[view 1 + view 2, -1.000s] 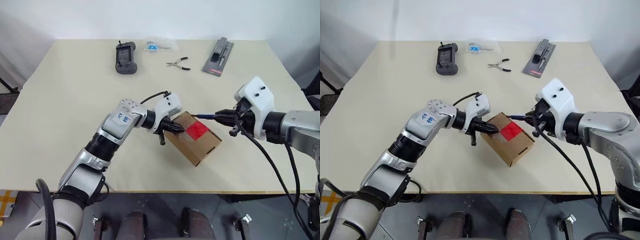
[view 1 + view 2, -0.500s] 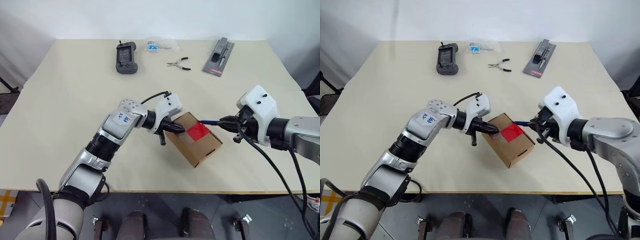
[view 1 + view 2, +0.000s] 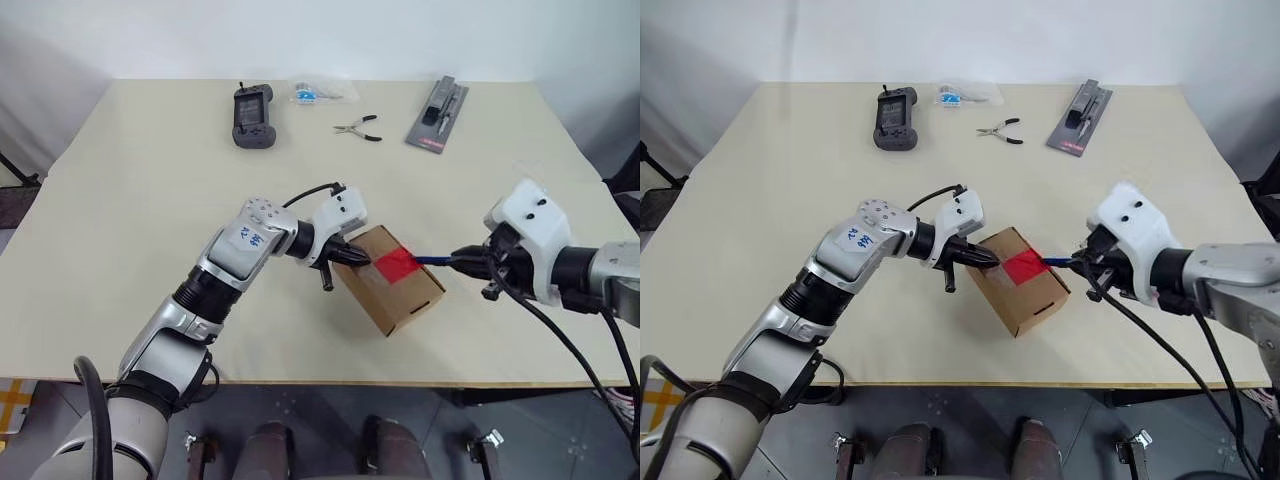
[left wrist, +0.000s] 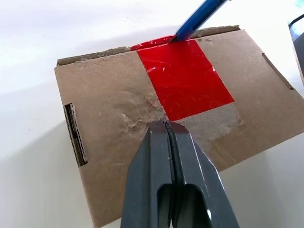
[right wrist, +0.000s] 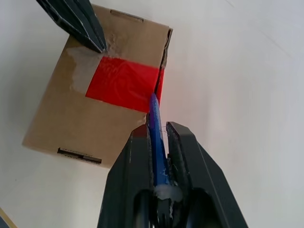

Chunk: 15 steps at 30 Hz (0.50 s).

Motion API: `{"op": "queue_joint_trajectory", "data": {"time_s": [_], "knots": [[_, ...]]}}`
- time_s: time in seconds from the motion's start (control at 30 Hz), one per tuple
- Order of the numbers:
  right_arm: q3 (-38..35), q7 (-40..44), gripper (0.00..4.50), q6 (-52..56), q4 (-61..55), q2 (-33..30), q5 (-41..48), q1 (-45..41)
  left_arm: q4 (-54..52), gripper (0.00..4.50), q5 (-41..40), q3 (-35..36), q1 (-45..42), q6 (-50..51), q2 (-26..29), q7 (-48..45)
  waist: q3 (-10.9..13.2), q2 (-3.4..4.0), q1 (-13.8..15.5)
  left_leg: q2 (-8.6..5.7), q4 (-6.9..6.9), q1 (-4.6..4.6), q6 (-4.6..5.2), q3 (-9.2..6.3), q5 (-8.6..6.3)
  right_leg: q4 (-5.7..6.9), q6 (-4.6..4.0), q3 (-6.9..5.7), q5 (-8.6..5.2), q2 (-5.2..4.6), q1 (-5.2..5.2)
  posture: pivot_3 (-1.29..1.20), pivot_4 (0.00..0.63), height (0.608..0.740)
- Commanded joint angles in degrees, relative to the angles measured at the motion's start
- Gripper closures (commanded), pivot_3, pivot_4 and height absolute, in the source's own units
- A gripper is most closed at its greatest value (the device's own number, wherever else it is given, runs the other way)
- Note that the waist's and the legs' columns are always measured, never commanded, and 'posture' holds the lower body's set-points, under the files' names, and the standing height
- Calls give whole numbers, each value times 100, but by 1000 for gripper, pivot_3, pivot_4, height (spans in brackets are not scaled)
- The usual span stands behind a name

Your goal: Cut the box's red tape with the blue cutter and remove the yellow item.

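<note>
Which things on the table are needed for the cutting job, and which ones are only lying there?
Needed: the box; the red tape; the blue cutter, clamped in the right end effector; the left end effector, shut.

Lying about: pliers; grey packaged tool; dark handheld device; small clear bag.

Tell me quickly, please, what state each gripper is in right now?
Left gripper: shut, holding nothing, its tip pressed on the box.
Right gripper: shut on the blue cutter, whose tip meets the red tape.
</note>
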Motion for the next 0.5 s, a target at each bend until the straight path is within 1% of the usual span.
{"op": "queue_joint_trajectory", "data": {"time_s": [0.03, 0.37, 0.5], "knots": [[-280, -102, 4337, 98, -182, 74, 104, 43, 126, 4485, 261, -177, 122, 147, 36, 110, 0, 0, -1, 0, 0, 0, 0, 0, 0, -1, 0, 0, 0, 0, 0, 0, 150, 740], [255, -424, 4337, -287, 92, 551, -113, -209, 151, 4485, 280, -178, 112, 44, -6, 84, -1, 0, -11, 0, 2, 6, 0, 3, 0, 2, -1, 6, 1, 0, 2, 0, 150, 740], [454, -476, 4337, -542, 345, 698, -231, -516, 99, 4485, 276, -175, 131, 49, -32, 75, -1, 0, -13, 0, 2, 7, 0, 5, 0, 3, -1, 8, 1, 0, 2, 0, 150, 740]]}}
